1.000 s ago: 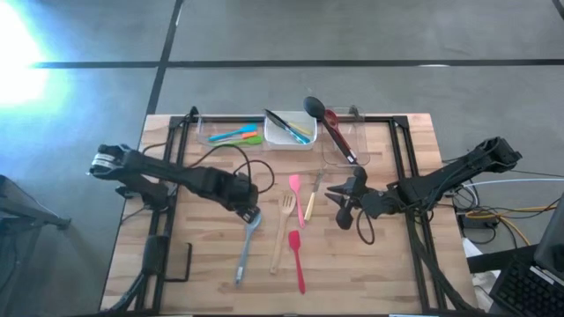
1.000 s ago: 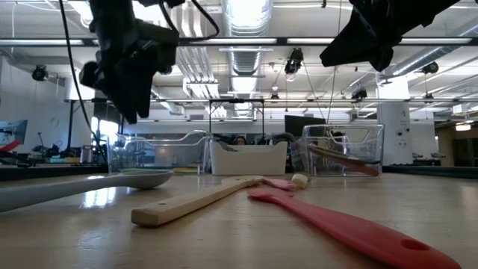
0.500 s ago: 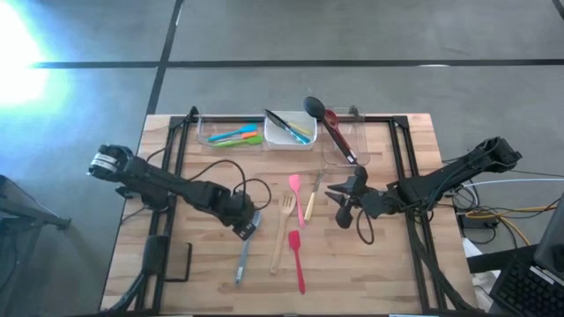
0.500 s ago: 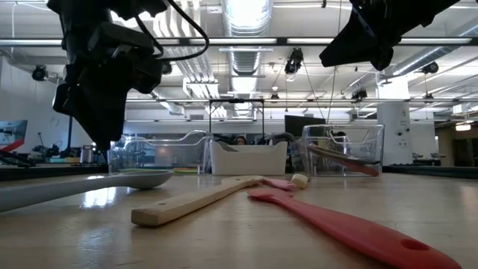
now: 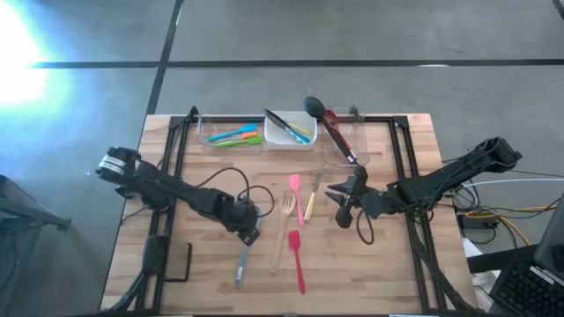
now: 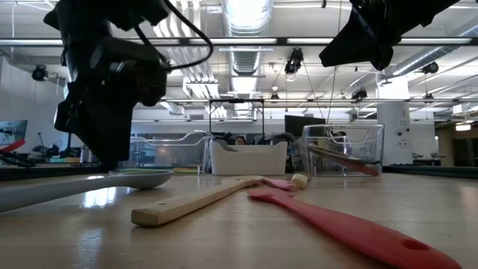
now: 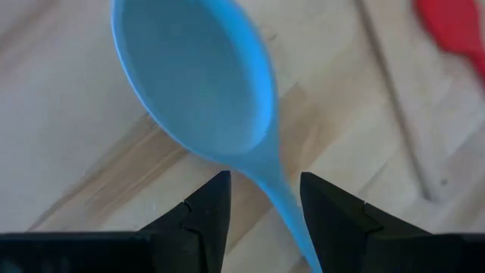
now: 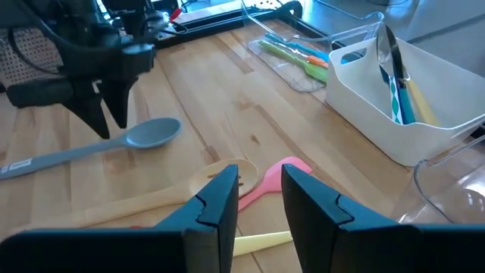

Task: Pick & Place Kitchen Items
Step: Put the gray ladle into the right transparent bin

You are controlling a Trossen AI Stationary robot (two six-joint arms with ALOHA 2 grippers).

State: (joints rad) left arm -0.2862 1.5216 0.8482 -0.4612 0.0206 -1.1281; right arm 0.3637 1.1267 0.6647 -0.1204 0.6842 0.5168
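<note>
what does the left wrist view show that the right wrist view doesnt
Only the left wrist view: a close look at the left tool, fingers open and straddling the neck of the grey-blue spoon.

Only the right wrist view: the white tub holding utensils, the clear tray with green and teal ones, the pink spatula, and the right tool, open above the table.

Both: the grey-blue spoon, the wooden fork and the wooden table.
</note>
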